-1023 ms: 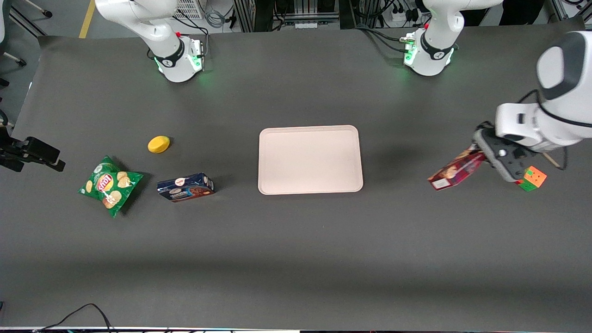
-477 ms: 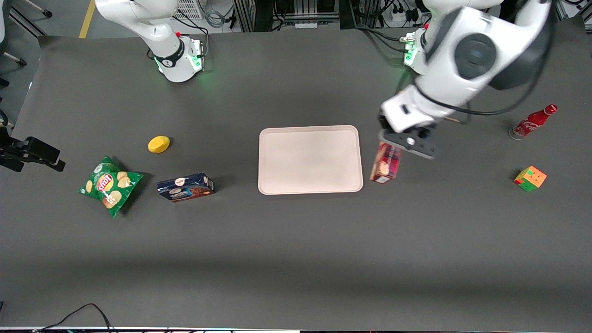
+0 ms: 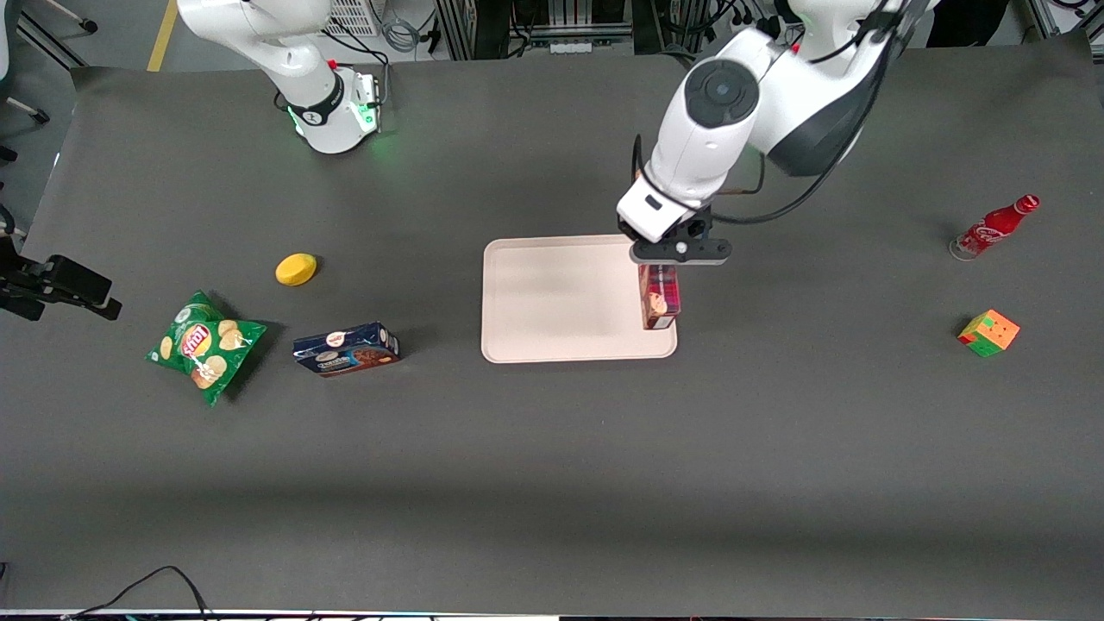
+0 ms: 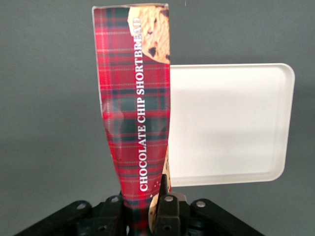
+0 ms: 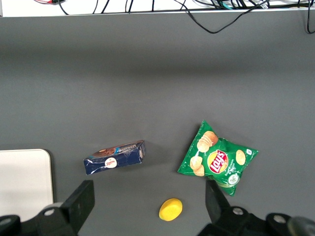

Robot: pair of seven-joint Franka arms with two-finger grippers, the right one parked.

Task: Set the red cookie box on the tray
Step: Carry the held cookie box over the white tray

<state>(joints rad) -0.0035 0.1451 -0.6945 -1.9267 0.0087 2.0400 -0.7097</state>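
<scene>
The red cookie box (image 3: 659,296) is in my left gripper (image 3: 674,256), held roughly level and pointing toward the front, in the air. It hovers over the tray's (image 3: 561,297) edge on the working arm's side. In the left wrist view the plaid carton (image 4: 135,113) reads "Chocolate Chip Shortbread" and is squeezed in where the fingers (image 4: 165,206) pinch it; my gripper (image 4: 142,209) is shut on it. The pale beige tray (image 4: 231,128) lies below, partly covered by the box, with nothing on it.
A dark-blue cookie box (image 3: 347,348), a green chip bag (image 3: 204,345) and a yellow lemon-like object (image 3: 296,268) lie toward the parked arm's end. A red soda bottle (image 3: 992,228) and a colour cube (image 3: 988,333) sit toward the working arm's end.
My left gripper has carried the red cookie box from beside the colour cube across the table to above the tray's edge, and the box has swung from slanted to pointing straight front to back.
</scene>
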